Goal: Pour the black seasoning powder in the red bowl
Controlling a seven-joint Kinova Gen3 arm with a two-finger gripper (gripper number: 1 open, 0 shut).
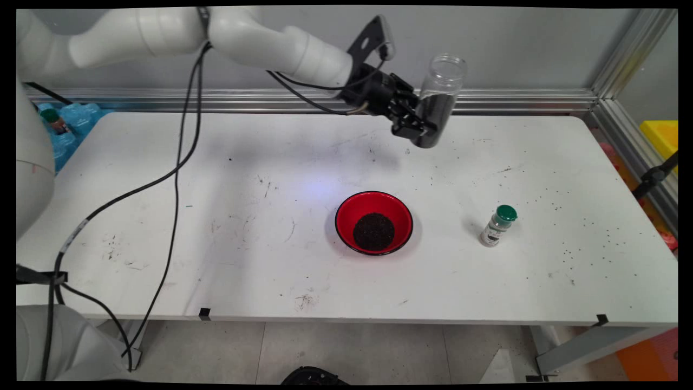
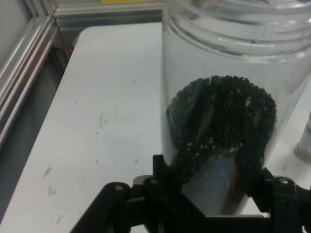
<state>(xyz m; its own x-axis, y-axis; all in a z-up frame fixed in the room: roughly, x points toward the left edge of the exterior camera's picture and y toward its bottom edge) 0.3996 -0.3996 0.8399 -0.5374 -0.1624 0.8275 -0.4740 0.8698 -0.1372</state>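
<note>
The bowl (image 1: 373, 222) sits mid-surface (image 1: 216, 216), red inside, with a mound of dark grains at its bottom. Above and to its right, the gripper (image 1: 421, 125) is clamped on the lower body of a clear jar (image 1: 439, 100), held well clear of the surface, mouth up and slightly tilted, so its dark grains stay in the lower half. Further right a small green-capped shaker (image 1: 498, 225) stands alone, loose grains scattered about it.
</note>
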